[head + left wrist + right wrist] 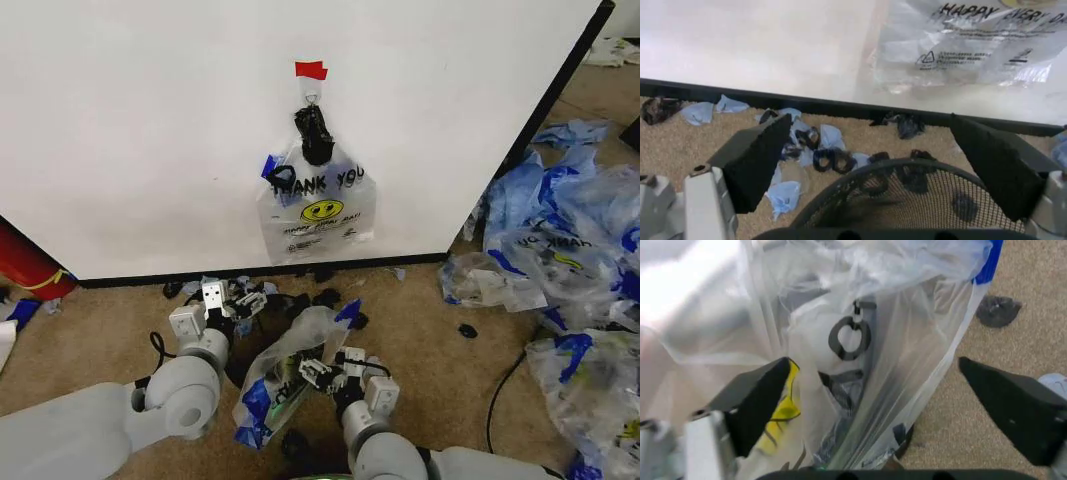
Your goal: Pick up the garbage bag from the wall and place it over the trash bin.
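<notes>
Bag (pixel 285 375) drapes over the bin (pixel 907 200), not yet seated; left gripper (pixel 232 300) and right gripper (pixel 322 372) both spread open, empty.

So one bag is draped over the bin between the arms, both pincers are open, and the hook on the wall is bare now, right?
Not quite: the hook is not bare. In the head view a flat bundle of bags, tied with a black knot, hangs from it on the wall. The rest stands.

Bright even light, glare on wall (pixel 150 120), soft wrist-view blur.
</notes>
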Motion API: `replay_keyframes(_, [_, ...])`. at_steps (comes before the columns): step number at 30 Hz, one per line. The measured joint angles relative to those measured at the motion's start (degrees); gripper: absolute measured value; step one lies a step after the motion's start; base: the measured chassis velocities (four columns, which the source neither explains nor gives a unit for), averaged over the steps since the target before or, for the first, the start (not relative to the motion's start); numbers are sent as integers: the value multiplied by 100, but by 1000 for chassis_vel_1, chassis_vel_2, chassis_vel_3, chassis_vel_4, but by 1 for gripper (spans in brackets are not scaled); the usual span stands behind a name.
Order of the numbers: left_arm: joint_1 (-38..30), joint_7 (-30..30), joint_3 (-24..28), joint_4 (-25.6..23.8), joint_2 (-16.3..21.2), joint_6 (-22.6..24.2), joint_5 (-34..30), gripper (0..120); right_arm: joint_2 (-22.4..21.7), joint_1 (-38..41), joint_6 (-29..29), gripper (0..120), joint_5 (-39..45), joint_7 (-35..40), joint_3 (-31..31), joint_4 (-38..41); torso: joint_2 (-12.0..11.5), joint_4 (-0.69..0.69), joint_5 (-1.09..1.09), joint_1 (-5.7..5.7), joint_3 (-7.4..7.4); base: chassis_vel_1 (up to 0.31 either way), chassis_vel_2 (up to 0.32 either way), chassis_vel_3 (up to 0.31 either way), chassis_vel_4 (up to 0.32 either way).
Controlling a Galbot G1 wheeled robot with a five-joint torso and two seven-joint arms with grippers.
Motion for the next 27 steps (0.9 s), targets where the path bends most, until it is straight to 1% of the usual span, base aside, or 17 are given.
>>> replay_keyframes(5, [67,0,4,17,-14,-13,65,94,178,-36,4,83,-93,35,-34,-168,0,1,0,0,0,0,0,0,0])
replay_keyframes(9, [113,0,-8,43,-10,-19,106,94,252,-22,8,79,-143,72,-68,-222,0,0,0,0,0,0,0,0,0])
replay_keyframes(11, [164,7,-28,53,2,-29,144,94,291,-12,10,68,-177,92,-83,-255,0,0,0,0,0,0,0,0,0])
replay_keyframes(12, [180,11,-33,55,7,-31,157,94,303,-9,10,66,-190,101,-88,-267,0,0,0,0,0,0,0,0,0])
replay_keyframes(13, [205,19,-40,57,19,-35,180,94,318,-7,10,62,-208,109,-95,-284,0,1,0,0,0,0,0,0,0])
replay_keyframes(14, [205,19,-40,57,19,-35,180,94,318,-7,10,62,-208,109,-95,-284,0,1,0,0,0,0,0,0,0])
replay_keyframes(16, [226,34,-50,66,36,-39,207,94,339,-6,10,54,-251,125,-109,-317,0,1,0,0,-1,0,0,0,0])
replay_keyframes(19, [225,46,-54,71,43,-42,214,94,361,-7,6,52,-290,155,-112,-355,0,1,0,0,-1,0,0,0,0])
replay_keyframes(21, [209,49,-55,72,41,-43,214,94,390,-8,4,42,-339,183,-112,-402,0,1,0,0,-1,0,0,0,0])
replay_keyframes(22, [209,49,-55,72,41,-43,214,94,390,-8,4,42,-339,183,-112,-402,0,1,0,0,-1,0,0,0,0])
replay_keyframes(27, [199,56,-57,78,31,-57,214,94,461,-22,5,20,-425,217,-97,-476,0,0,1,0,-1,0,0,0,0])
